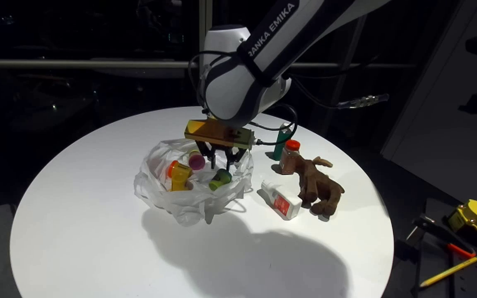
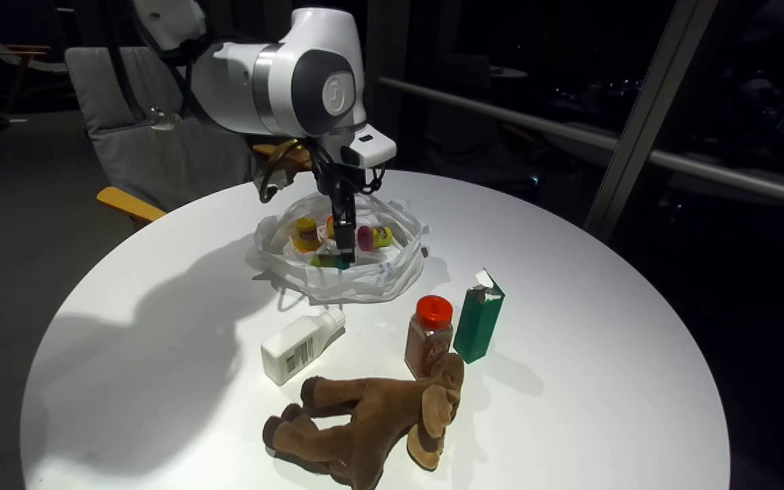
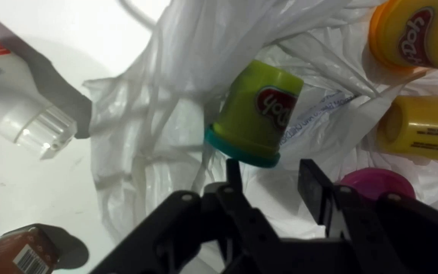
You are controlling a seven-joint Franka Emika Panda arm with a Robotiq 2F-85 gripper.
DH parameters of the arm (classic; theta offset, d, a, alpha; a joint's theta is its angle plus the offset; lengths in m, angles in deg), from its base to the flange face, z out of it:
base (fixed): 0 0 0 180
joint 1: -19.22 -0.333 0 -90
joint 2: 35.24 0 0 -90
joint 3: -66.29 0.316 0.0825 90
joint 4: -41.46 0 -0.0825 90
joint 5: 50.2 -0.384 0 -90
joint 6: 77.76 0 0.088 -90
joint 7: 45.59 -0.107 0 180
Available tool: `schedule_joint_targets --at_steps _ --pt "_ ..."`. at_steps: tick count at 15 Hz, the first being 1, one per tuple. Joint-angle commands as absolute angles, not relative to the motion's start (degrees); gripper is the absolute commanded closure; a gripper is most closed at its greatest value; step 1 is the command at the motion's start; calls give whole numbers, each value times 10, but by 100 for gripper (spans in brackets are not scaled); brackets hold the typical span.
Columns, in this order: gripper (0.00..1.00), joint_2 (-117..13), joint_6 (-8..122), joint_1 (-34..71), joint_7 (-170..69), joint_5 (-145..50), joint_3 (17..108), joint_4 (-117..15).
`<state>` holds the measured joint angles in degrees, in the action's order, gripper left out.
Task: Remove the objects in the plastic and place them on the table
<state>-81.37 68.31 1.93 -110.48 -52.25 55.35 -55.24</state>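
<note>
The pincer hangs with its jaws apart over the open white plastic bag on the tabletop, near a teal-lidded green tub that lies tilted inside, where two yellow tubs and a pink-lidded tub also rest, while a white bottle lies just outside.

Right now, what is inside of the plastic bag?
The bag holds a green tub, a magenta-lidded tub, a yellow tub and another yellow tub. Anything beneath them or under the bag's folds is covered and cannot be seen.
</note>
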Motion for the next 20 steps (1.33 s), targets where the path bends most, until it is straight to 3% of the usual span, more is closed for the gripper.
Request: schedule_joint_targets --at_steps 1,4,5,20 --pt "23 -784 652 7 -1132 -492 546 -554" --pt "2 -775 639 15 -1131 -493 559 -553" --pt "0 -773 635 19 -1127 -496 565 -553" --pt "0 -805 646 74 -1115 -567 624 -544"
